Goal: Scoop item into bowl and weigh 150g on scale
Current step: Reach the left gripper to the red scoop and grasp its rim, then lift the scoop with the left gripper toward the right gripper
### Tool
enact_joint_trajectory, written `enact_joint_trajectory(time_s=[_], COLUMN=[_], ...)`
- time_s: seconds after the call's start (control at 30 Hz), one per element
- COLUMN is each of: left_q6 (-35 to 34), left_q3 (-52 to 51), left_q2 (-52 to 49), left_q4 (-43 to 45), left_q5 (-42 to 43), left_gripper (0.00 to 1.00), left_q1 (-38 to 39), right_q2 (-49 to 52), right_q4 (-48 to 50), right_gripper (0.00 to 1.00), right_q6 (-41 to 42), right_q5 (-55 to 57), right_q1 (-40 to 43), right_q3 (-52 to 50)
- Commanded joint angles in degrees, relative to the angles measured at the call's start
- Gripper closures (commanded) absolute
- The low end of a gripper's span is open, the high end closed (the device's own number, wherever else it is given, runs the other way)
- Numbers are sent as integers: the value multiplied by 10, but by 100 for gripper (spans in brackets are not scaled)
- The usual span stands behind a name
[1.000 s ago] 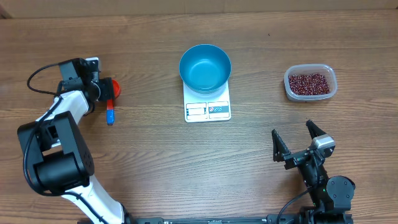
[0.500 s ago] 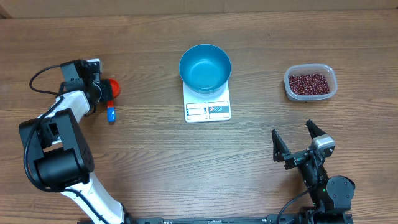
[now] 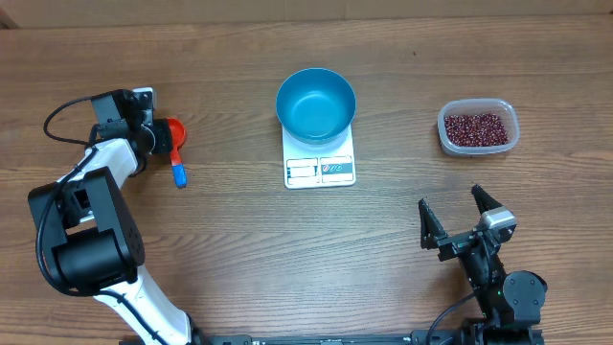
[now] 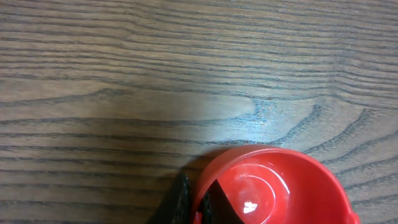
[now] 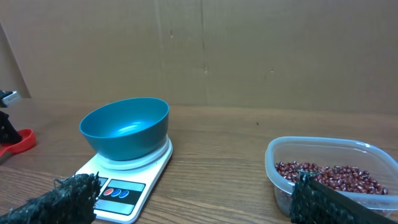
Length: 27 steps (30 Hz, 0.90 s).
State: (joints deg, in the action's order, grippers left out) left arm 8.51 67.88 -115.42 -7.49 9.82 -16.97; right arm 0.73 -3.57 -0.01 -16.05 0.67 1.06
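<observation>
Apparently open gap between bowl (image 3: 316, 103), tub (image 3: 442, 129)

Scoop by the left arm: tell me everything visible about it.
The scoop is glossy red plastic: a round, empty cup with a thin blue handle pointing toward the robot's side. It is over the wooden table, at its left part, well away from the scale. The left gripper is shut on the cup's rim, one finger inside, one outside.

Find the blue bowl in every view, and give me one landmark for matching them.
Overhead: bowl at top centre, sitting on the scale.
Left wrist: not in it.
Right wrist: bowl left of centre, on the scale.
Landmark: the red scoop, at the left in overhead, at the bottom edge in left wrist, at the left edge in right wrist.
</observation>
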Motion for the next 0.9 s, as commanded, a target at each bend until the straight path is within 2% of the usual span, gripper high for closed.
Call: enact_joint_trajectory(time_s=[0.0, 0.13, 0.27, 0.4, 0.57, 0.77, 0.87], left_q6=[-40, -171, -271, -391, -548, -559, -559], left_q3=[17, 36, 37, 37, 37, 35, 35], left_q2=[11, 93, 190, 282, 343, 341, 341], left_q4=[2, -13, -44, -119, -239, -309, -327], left_q5=[-4, -28, -28, -27, -6, 82, 82], left_gripper=[96, 96, 96, 96, 96, 96, 96], left_q1=[1, 1, 1, 1, 1, 1, 2], right_q2=[-6, -6, -4, -3, -3, -3, -3], right_q4=[3, 3, 3, 3, 3, 3, 4], right_gripper=[0, 0, 0, 0, 0, 0, 0], right_q6=[-1, -1, -1, -1, -1, -1, -1], right_q5=[6, 6, 6, 6, 6, 6, 6], right_q1=[-3, -3, -3, -3, -3, -3, -3], right_q3=[-6, -6, -6, -6, -6, -6, -6])
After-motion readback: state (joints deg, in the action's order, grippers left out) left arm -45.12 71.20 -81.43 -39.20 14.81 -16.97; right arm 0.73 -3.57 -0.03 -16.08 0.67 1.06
